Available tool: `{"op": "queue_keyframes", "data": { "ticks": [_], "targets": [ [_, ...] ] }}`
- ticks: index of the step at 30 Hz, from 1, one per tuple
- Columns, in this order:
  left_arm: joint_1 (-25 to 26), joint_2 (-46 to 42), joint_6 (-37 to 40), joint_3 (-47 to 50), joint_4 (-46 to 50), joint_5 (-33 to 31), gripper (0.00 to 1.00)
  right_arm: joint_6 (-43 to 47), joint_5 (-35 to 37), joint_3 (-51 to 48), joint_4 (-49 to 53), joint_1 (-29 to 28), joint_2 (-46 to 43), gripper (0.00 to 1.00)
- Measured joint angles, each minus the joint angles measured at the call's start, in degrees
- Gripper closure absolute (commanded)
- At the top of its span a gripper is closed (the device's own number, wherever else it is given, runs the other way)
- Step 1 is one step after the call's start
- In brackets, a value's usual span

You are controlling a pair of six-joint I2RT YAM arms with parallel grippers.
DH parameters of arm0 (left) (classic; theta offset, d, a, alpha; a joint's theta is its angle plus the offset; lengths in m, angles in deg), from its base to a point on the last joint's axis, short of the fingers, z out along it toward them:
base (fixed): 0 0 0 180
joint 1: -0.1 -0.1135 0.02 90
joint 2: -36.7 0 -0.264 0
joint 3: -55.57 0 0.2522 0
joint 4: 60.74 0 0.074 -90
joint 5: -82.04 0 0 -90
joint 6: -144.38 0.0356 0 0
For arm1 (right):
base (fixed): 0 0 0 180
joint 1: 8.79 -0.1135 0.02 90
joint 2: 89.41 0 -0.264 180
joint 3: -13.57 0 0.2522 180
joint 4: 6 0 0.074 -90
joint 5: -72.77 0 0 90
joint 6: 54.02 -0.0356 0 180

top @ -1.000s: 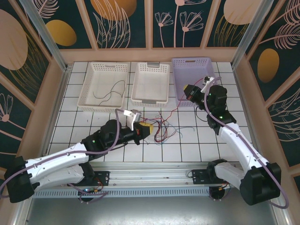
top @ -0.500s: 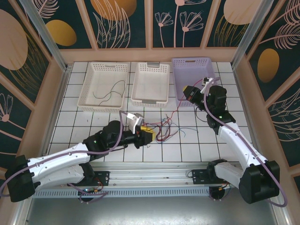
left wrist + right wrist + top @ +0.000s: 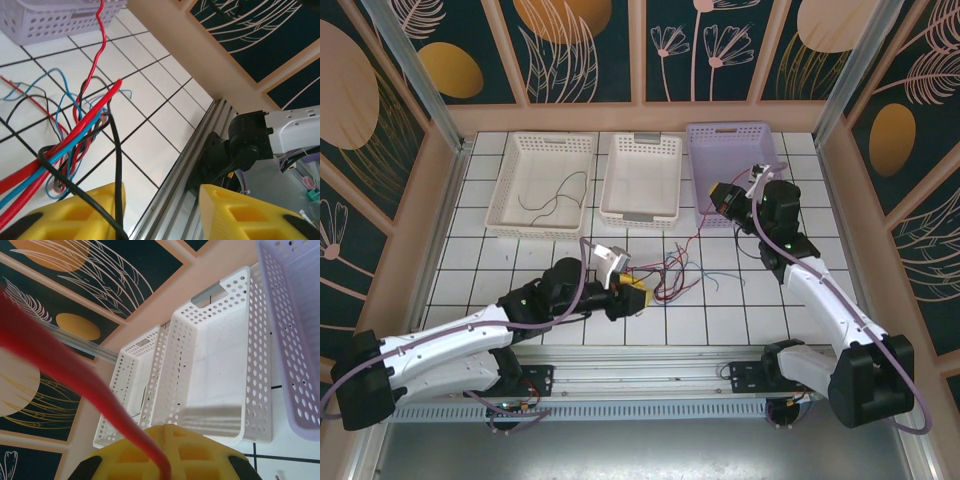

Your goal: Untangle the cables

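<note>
The cables, thin red, blue and black wires, lie in a tangle (image 3: 670,272) on the white tiles at mid-table. My left gripper (image 3: 638,291) sits at the tangle's left edge, jaws open. In the left wrist view red, blue and black cables (image 3: 75,135) drape over my left finger (image 3: 70,220), and the gap of the left gripper (image 3: 161,200) is empty apart from a black strand at its inner edge. My right gripper (image 3: 716,193) hangs by the lilac basket, shut on a red cable (image 3: 695,232) that runs down to the tangle. That red cable (image 3: 75,375) enters the closed right gripper (image 3: 166,429).
Three baskets line the far side: a white one (image 3: 505,190) holding a black wire (image 3: 555,200), a second white one (image 3: 642,215), and a lilac one (image 3: 732,135). The metal rail (image 3: 200,145) runs along the table's near edge, close to my left gripper.
My left gripper has opened and moved slightly lower. The tangle has shifted a little. The right gripper keeps its hold on the red cable, barely moved.
</note>
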Motion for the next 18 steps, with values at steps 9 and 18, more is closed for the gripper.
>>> {"op": "queue_keyframes", "data": {
  "ticks": [9,18],
  "targets": [
    [0.02,1.88,1.88,-0.09,4.55,-0.52,0.84,0.0,0.46,1.42,0.04,0.24,0.68,1.0],
    [0.02,-0.15,3.76,-1.55,8.24,-0.74,1.0,0.0,1.57,1.42,0.94,3.04,2.97,1.0]
  ]
}}
